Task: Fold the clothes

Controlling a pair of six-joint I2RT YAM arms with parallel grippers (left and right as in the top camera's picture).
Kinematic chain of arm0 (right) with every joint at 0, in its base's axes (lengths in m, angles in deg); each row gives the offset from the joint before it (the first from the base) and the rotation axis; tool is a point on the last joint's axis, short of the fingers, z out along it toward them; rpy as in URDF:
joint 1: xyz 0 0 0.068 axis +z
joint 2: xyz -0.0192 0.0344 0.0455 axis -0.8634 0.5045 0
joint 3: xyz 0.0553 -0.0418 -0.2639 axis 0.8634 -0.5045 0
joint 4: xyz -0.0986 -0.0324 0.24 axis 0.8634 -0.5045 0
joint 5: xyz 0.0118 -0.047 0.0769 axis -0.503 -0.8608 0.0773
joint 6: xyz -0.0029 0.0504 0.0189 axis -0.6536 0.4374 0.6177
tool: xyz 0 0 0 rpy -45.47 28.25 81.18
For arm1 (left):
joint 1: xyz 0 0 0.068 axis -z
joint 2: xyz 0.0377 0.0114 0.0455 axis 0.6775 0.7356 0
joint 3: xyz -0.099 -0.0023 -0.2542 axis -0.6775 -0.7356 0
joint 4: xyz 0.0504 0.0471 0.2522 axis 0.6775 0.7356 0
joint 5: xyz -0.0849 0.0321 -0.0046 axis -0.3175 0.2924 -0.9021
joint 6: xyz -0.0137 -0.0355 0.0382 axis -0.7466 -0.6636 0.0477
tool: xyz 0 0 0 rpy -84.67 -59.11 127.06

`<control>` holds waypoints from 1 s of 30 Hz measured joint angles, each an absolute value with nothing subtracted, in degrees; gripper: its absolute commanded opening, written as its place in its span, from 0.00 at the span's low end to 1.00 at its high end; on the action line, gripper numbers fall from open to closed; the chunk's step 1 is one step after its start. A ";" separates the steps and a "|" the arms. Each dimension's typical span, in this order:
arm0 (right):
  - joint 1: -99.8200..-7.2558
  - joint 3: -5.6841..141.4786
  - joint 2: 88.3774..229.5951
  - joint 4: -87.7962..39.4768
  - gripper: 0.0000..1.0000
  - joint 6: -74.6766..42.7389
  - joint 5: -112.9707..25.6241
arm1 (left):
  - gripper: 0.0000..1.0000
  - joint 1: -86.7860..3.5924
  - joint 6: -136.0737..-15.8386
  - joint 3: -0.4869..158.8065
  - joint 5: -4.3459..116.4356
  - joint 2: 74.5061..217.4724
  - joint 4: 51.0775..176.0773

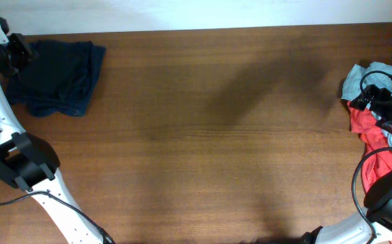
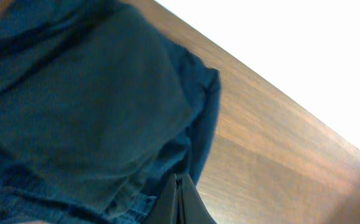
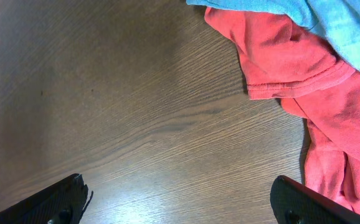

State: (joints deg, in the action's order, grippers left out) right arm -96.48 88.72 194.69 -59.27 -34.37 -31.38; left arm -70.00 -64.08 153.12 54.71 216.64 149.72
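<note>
So we had the dark navy garment (image 1: 59, 76) sitting in a rough bundle at the far left corner of the desk (image 1: 203, 149). The left end effector (image 2: 179, 200) was above its far left part with its fingers squeezed flat together. We honestly couldn't tell whether any cloth was caught between them. Over at the right edge of the desk was the pile, with a red garment (image 3: 292, 56) spread out and a grey-blue garment (image 3: 329, 18) lying partly on top of it at the far side. The right end effector (image 3: 180, 202) hung over bare wood just left of the red one, spread wide and gripping nothing.
</note>
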 measured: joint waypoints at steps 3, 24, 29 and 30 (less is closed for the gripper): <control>-96.48 88.74 194.69 -59.27 0.99 -34.33 -31.38 | 0.01 -69.85 -61.26 152.69 50.78 217.60 148.06; -96.48 88.72 194.69 -59.27 0.99 -34.33 -31.38 | 0.00 -75.97 -58.13 151.68 29.71 237.97 152.12; -96.48 88.74 194.69 -59.27 0.99 -34.33 -31.38 | 0.01 -77.32 -58.13 152.73 23.87 237.95 152.21; -96.48 88.74 194.69 -59.27 0.99 -34.33 -31.38 | 0.01 -77.54 -58.15 153.63 22.52 237.95 152.03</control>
